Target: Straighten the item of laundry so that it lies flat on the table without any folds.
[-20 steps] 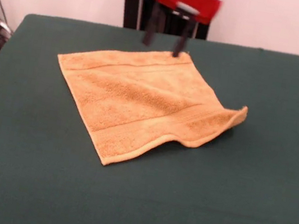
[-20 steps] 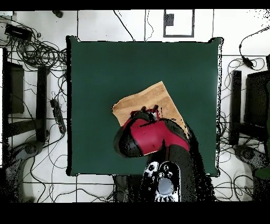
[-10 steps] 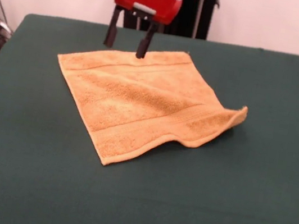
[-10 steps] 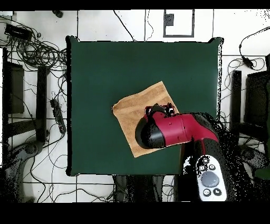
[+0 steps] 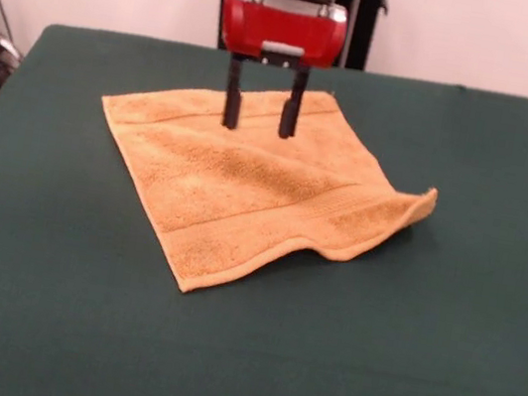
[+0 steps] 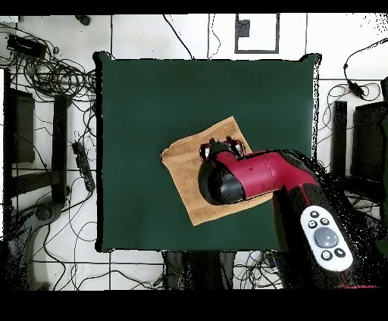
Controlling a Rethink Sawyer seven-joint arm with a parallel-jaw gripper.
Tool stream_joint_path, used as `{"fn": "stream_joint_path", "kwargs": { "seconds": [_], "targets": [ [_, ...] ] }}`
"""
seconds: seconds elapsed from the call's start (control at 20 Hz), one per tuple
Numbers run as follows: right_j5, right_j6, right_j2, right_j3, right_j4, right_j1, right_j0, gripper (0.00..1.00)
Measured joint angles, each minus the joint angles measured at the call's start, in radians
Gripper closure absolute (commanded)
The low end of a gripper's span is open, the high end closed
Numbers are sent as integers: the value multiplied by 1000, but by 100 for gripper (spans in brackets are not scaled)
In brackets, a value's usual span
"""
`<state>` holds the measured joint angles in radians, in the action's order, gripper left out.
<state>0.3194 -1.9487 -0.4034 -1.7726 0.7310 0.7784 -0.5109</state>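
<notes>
- the claw [image 5: 258, 115] has two thin, dark, straight fingers [image 5: 231, 102] that point down, and they are spread apart with nothing between them.
- above the fingers sits a shiny red block with rounded corners, and it looks smooth and hard.
- from above, the claw [image 6: 220, 146] is mostly hidden under the fat red and black arm [image 6: 254, 176], which looks round and glossy.
- the finger tips hang over the far part of the towel [image 5: 252, 181], close to one woven band; i cannot tell if they touch the cloth.
- the towel is golden-tan and fuzzy, like soft terry, and its shape is nearly square.
- it lies turned like a diamond, with one corner toward the camera in the front view.
- two flat woven bands run across it, one by the far edge and one by the near edge, and the edges have a neat hem.
- most of the towel lies flat, but the corner on the right in the front view curls up off the worktop [image 5: 441, 347], and the near edge by it makes a soft wave.
- from above, the towel [image 6: 189, 166] is near the middle of the worktop [image 6: 151, 98], a bit toward the robot's side.
- the worktop is a big rectangle, dark green and dull like felt, much bigger than the towel.
- around the worktop the floor [image 6: 333, 38] is pale with tile lines, and black cables [image 6: 45, 72] lie on it in loose loops.
</notes>
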Motion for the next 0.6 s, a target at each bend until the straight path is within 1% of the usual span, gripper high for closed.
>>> {"fn": "stream_joint_path", "kwargs": {
  "seconds": [0.15, 0.25, 0.6],
  "targets": [
    [-1, 0, -27, -6, 14, -7, -18, 100],
    [-2, 0, -58, -10, 45, -18, -36, 100],
    [-2, 0, -98, -14, 121, -23, -33, 100]
  ]
}}
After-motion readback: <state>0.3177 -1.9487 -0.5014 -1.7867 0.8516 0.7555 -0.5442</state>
